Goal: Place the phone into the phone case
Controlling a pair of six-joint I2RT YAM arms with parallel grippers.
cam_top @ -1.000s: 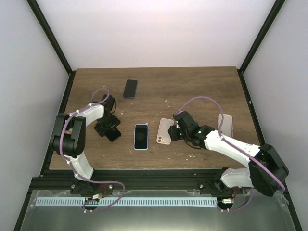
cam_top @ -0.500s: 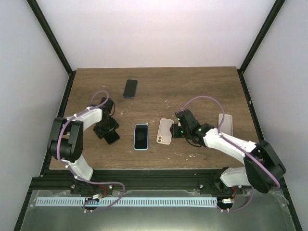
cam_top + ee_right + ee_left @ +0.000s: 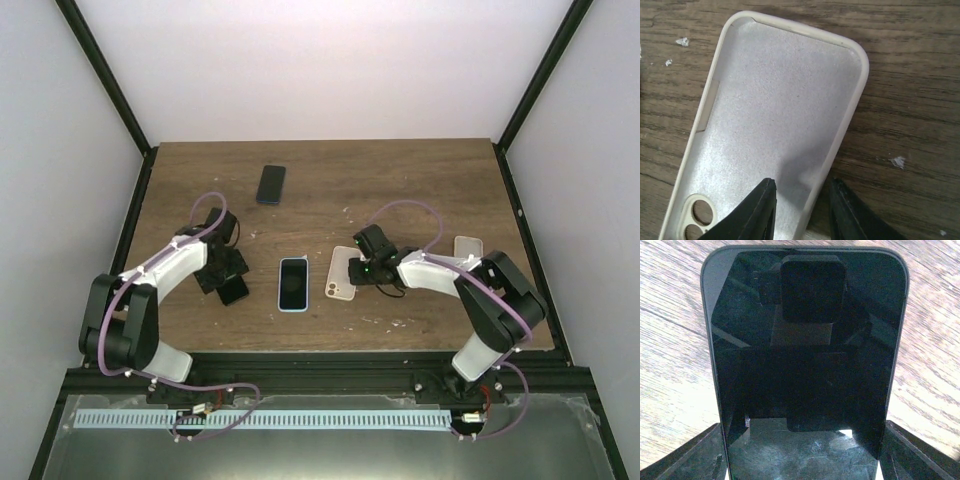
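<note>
Cream phone case [image 3: 770,110] lies empty near the middle of the table, right gripper [image 3: 802,189] narrowly straddling its rim, perhaps pinching; left gripper [image 3: 226,278] grips black phone [image 3: 805,365] at nine o'clock; insertion not yet done.

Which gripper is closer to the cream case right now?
Right. The right gripper straddles the cream case side wall; the left gripper, holding a black phone, sits left beyond the blue-cased phone.

Overhead view of whole table [image 3: 420,180]; wrist cameras close, left over dark phone [image 3: 805,365], right over cream case [image 3: 770,125].
</note>
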